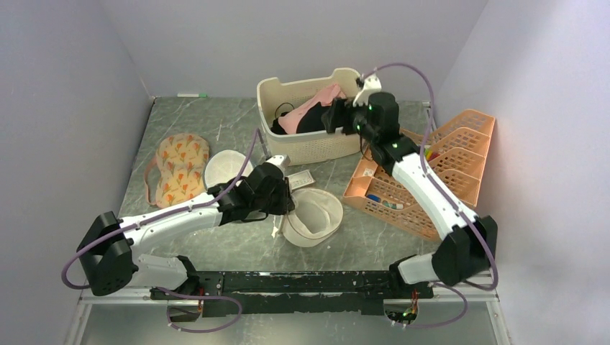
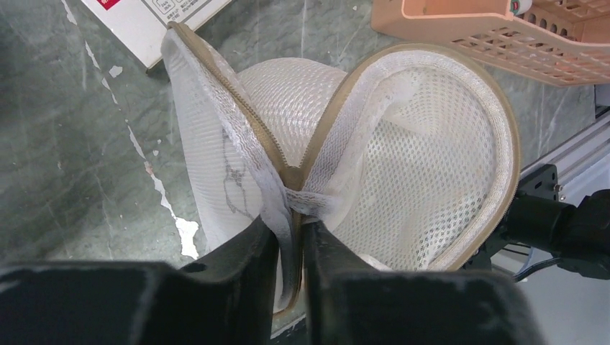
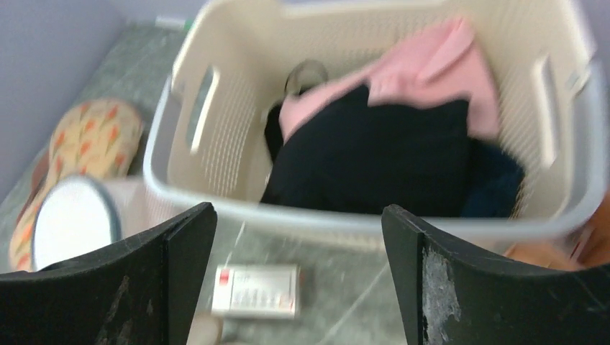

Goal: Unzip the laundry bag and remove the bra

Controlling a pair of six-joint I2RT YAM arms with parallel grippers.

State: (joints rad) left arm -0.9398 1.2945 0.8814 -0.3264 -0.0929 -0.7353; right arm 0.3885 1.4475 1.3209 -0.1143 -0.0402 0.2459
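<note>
The laundry bag (image 1: 316,215) lies unzipped in the middle of the table, its white mesh inside gaping with nothing showing in it. In the left wrist view its beige zip rim (image 2: 503,136) curls open. My left gripper (image 2: 291,230) is shut on the bag's folded rim by the zip end; it also shows in the top view (image 1: 286,203). A floral-patterned bag (image 1: 180,169) lies flat at the table's left, also in the right wrist view (image 3: 93,136). My right gripper (image 3: 298,215) is open and empty, held above the front of the cream basket (image 1: 332,115).
The cream basket (image 1: 288,90) at the back holds pink and black garments (image 3: 403,136). A plain white round mesh bag (image 1: 223,167) lies next to the floral-patterned bag. A small white card box (image 1: 301,178) lies behind the laundry bag. Orange trays (image 1: 446,162) stand at the right.
</note>
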